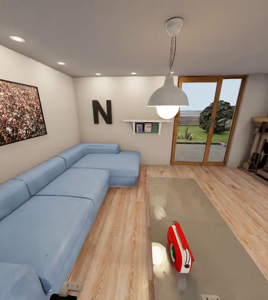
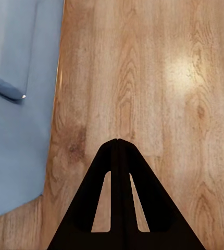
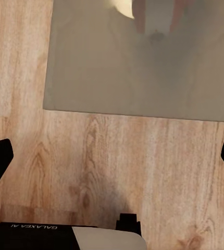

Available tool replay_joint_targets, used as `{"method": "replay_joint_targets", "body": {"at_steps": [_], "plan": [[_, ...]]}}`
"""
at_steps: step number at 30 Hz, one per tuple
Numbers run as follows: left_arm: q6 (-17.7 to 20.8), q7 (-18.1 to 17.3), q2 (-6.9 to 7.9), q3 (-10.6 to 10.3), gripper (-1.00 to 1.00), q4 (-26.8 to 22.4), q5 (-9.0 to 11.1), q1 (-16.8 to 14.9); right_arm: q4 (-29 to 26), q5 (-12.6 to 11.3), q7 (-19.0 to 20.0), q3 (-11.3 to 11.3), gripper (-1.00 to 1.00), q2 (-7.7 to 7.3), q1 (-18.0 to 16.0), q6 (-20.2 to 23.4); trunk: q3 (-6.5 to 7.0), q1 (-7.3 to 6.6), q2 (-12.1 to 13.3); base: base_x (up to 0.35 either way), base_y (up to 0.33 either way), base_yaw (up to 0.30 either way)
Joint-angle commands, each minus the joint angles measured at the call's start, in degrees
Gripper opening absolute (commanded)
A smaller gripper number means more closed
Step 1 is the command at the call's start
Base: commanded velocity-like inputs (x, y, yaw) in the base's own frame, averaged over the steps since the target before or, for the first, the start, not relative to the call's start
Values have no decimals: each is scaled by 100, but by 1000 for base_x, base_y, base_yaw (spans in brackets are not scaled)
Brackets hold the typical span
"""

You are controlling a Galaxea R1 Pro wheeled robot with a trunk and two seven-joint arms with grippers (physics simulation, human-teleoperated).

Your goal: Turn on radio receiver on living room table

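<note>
On glossy table (image 1: 217,233): red radio receiver (image 1: 179,247); blue sofa (image 1: 59,200) alongside, wood floor (image 1: 121,233).

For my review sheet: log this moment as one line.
stage: approach | radio receiver: upright on table, untouched | left gripper: shut, over floor | right gripper: open, before table edge
</note>
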Motion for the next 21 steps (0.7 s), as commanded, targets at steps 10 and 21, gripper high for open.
{"method": "replay_joint_targets", "body": {"at_steps": [10,21], "plan": [[0,0,0,1,-100,0,-1,0,0,0,0,0,100,0,0,0,0,0,0,0,0,0],[-98,-13,-26,6,-100,132,15,0,0,0,0,0,100,0,0,0,0,0,0,0,0,0]]}}
